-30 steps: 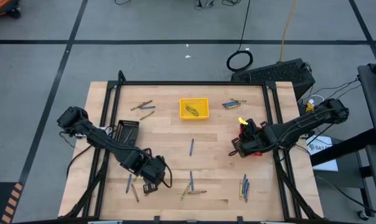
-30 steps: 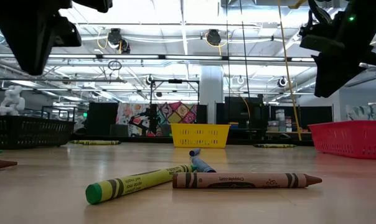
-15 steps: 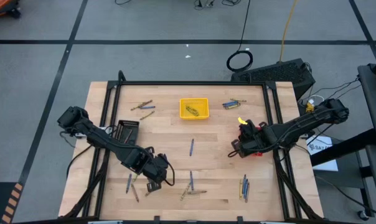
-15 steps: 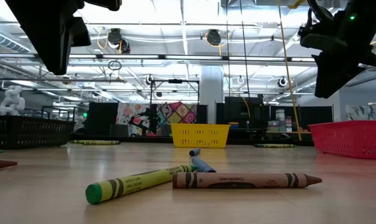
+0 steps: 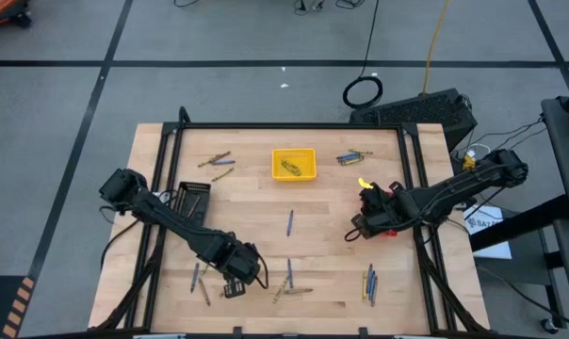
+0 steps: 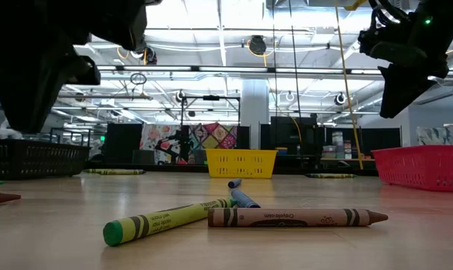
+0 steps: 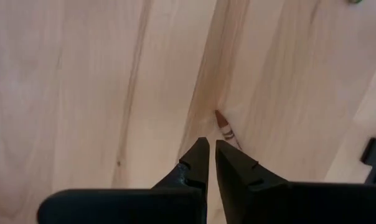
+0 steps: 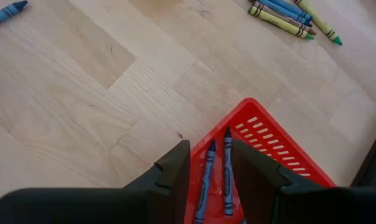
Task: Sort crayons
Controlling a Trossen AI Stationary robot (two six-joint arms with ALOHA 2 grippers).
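Crayons lie scattered on the wooden table: a blue one (image 5: 289,222) mid-table, a small heap (image 5: 286,281) near the front, a bundle (image 5: 369,282) at the front right, and others (image 5: 198,281) at the front left. My left gripper (image 5: 230,285) hangs low over the front left, fingers shut (image 7: 209,145), with a brown crayon's tip (image 7: 223,126) showing just past them. My right gripper (image 8: 210,155) is open and empty above the red tray (image 8: 281,146), which holds two blue crayons (image 8: 226,171). My left gripper points down at the table with shut fingers beside the brown crayon's tip (image 7: 221,122). One finger (image 7: 235,165) hides the rest of that crayon, which lies flat on the table. I cannot tell whether the fingers touch it.
A yellow tray (image 5: 294,163) with a crayon in it stands at the far middle, and a black tray (image 5: 192,198) at the left. More crayons lie at the far left (image 5: 217,160) and far right (image 5: 353,156). A green-yellow crayon (image 6: 166,221) and a brown crayon (image 6: 294,217) lie near the front edge.
My left gripper has moved toward the table's near edge and a little to the right, and has come down closer to the table. The crayons have stayed where they were.
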